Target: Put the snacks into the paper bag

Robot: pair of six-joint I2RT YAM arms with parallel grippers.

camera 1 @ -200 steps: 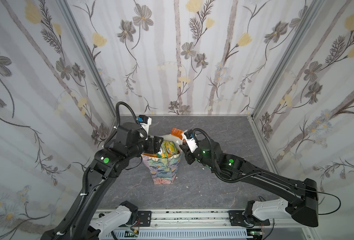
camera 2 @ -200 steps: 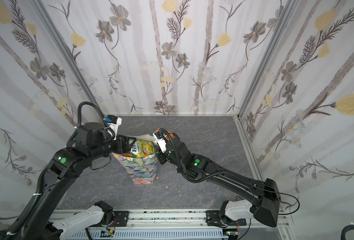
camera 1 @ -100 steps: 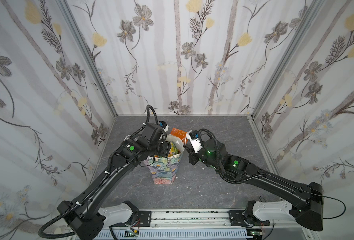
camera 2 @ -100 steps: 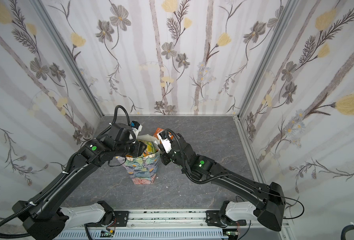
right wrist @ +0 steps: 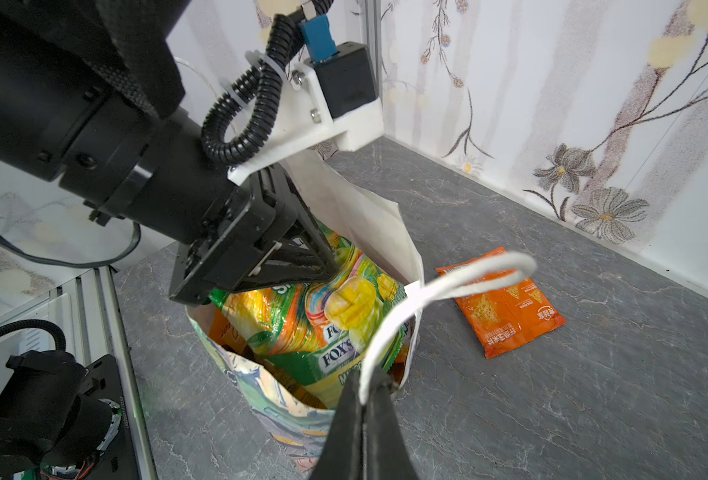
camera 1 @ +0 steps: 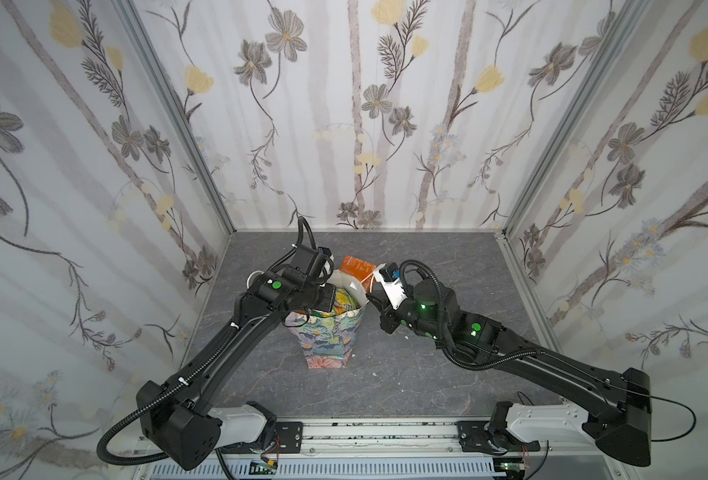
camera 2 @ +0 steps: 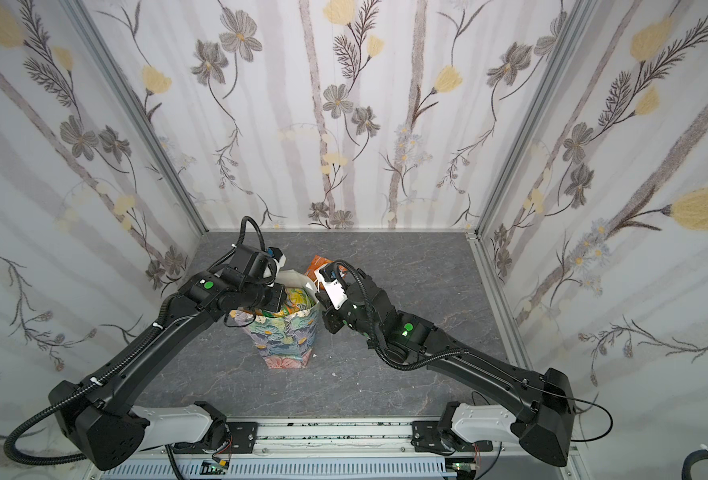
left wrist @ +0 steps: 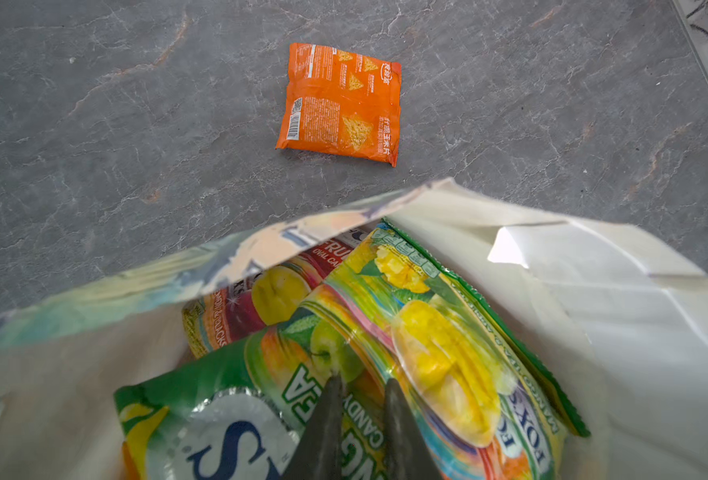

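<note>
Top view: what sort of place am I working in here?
Probably a lab robot test cell: flower-papered panels in aluminium posts box in a grey stone-look tabletop, with two arms mounted on a front rail.

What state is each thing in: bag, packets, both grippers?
Paper bag: upright, open, nearly full.
Candy packets: inside the bag, piled to the rim.
Orange packet: flat on the table, outside the bag.
Left gripper: part open, tips on those candy packets.
Right gripper: shut on the bag's handle.
</note>
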